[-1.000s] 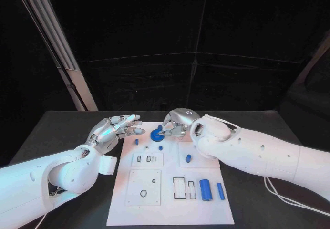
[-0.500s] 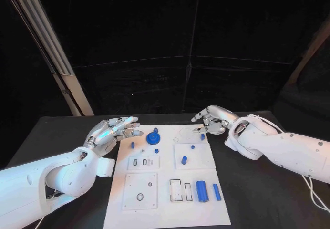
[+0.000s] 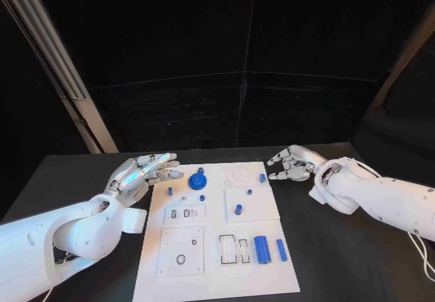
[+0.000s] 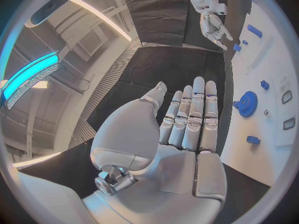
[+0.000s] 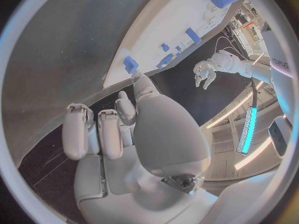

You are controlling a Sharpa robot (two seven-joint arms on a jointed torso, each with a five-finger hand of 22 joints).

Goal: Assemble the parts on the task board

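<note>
The white task board lies in the middle of the black table. A blue gear sits on the board's far left part, with small blue pegs scattered around it. A blue cylinder and a slim blue bar lie at the near right. My left hand hovers beside the board's far left corner, fingers straight and empty; its wrist view shows the left hand near the gear. My right hand is off the board's far right corner, fingers curled in, holding nothing.
Black tabletop spreads around the board on both sides. A pale metal post rises behind the table's far left corner. The board's near left carries flat white plates with slots.
My right hand has moved away from the blue gear and drawn back to the right, off the board. The gear stays on the board. My left hand has barely moved.
</note>
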